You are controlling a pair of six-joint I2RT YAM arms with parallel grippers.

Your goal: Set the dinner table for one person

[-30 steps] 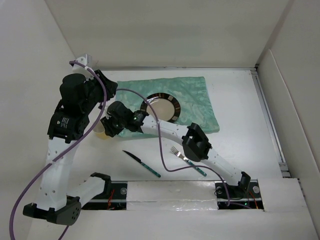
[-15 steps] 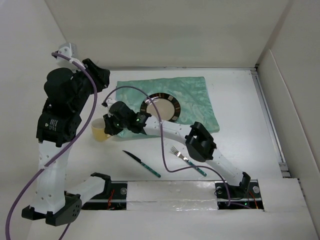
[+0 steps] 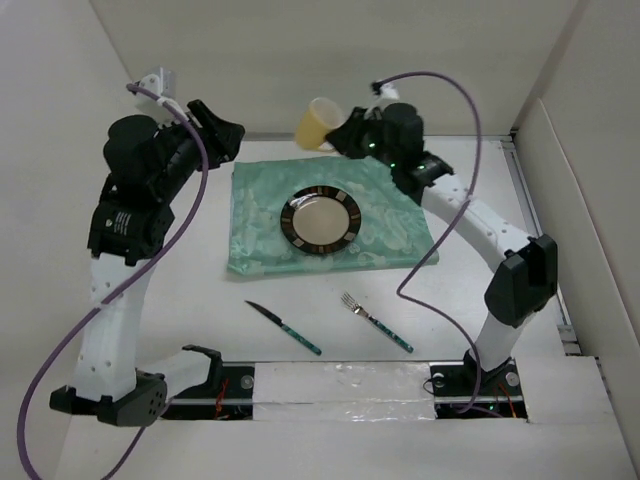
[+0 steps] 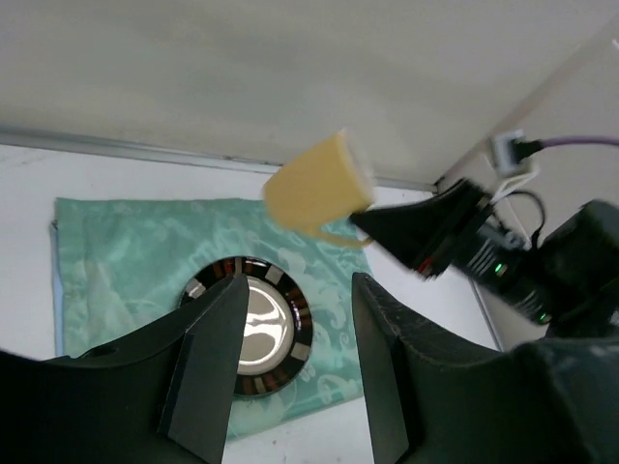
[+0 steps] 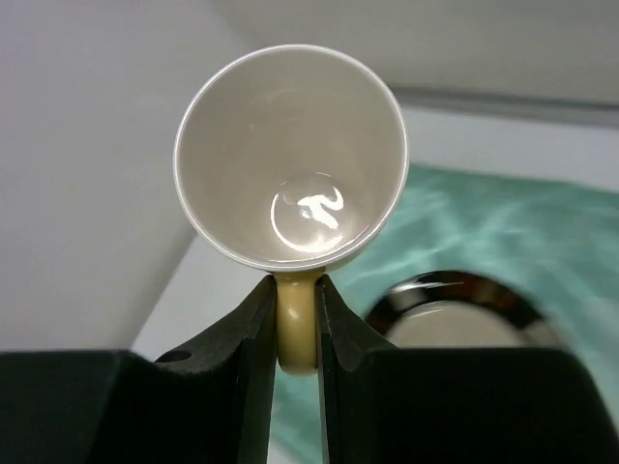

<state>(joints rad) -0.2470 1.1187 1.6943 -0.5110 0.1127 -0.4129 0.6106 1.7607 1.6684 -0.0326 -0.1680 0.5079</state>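
Note:
My right gripper (image 3: 345,137) is shut on the handle of a yellow mug (image 3: 315,123) and holds it in the air above the far edge of the mint-green cloth (image 3: 385,185). The right wrist view shows the mug (image 5: 290,155) empty, its handle between my fingers (image 5: 253,319). A dark-rimmed plate (image 3: 320,220) lies on the cloth. A knife (image 3: 285,326) and a fork (image 3: 375,320) lie on the white dinner table (image 3: 480,300) in front of the cloth. My left gripper (image 3: 225,130) is open and empty, raised at the far left; its view shows the plate (image 4: 253,324) and the mug (image 4: 317,184).
White walls (image 3: 330,60) close the table at the back and both sides. A metal rail (image 3: 540,240) runs along the right edge. A purple cable (image 3: 445,90) loops above the right arm.
My right gripper has lifted the yellow mug from the table left of the cloth and swung it up and right to the far edge. The left arm has turned and shifted slightly.

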